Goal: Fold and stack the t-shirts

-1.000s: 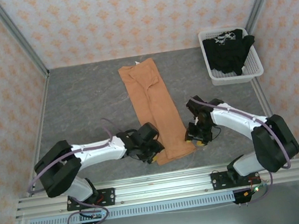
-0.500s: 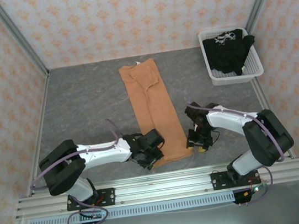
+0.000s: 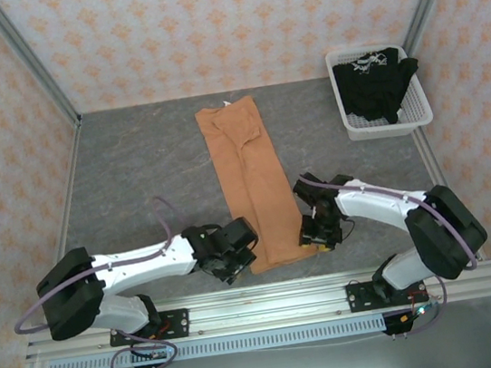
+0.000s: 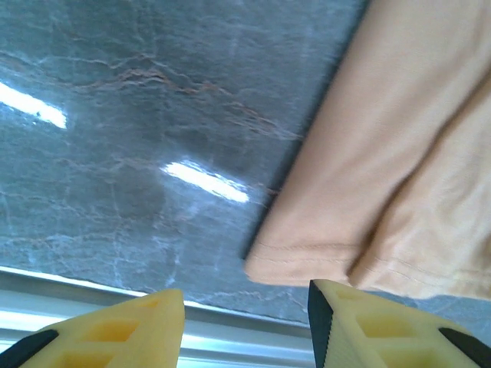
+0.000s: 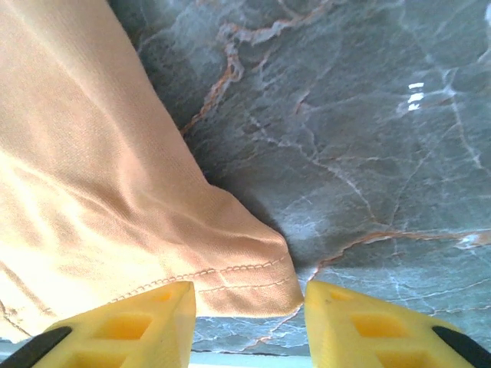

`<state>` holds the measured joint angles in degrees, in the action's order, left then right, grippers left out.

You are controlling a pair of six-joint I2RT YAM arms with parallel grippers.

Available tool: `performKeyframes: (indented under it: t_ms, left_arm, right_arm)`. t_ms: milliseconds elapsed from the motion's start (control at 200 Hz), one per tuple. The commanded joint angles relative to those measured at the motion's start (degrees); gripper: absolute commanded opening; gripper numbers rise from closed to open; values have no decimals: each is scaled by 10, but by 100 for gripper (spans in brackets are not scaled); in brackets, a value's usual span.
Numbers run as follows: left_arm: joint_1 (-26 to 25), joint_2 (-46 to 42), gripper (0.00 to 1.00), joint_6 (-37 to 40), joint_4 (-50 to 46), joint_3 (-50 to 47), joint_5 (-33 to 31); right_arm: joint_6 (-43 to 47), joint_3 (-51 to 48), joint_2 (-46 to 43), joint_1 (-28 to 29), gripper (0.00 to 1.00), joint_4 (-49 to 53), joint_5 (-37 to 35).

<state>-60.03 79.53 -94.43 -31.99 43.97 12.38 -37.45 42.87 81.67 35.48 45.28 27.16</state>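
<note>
Finds orange t-shirt (image 3: 249, 179) flat on table (image 3: 135, 181), already narrowed into a long strip. Places left gripper (image 3: 241, 260) at that shirt's near-left hem corner, right gripper (image 3: 318, 236) at its near-right hem corner. Reads both as released: jaws apart, hem just ahead of the fingers, nothing pinched. Spots black t-shirt (image 3: 378, 83) far right of the orange t-shirt, bunched in white basket (image 3: 390, 128), seemingly untouched. Judges lengthwise fold done; leaves crosswise fold, the whole black shirt, then stacking. Notes white print on black shirt, too small to read; no brand or label legible.
</note>
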Motion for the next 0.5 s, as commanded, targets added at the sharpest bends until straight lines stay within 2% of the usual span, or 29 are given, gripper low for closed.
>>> performKeyframes:
  t_ms: [0, 180, 365, 495]
  left_arm:
    - [-6, 26, 47, -14, 48, 2, -15]
    - [-16, 80, 45, -13, 71, 27, 3]
    - [-19, 100, 42, -25, 103, 25, 5]
    - [-19, 116, 38, -26, 116, 32, 2]
  right_arm:
    - [-11, 5, 11, 4, 41, 1, -16]
    - [-20, -12, 21, 4, 38, -28, -9]
    - [-39, -18, 36, 5, 27, -58, 0]
    - [-44, -22, 33, 8, 27, -56, -2]
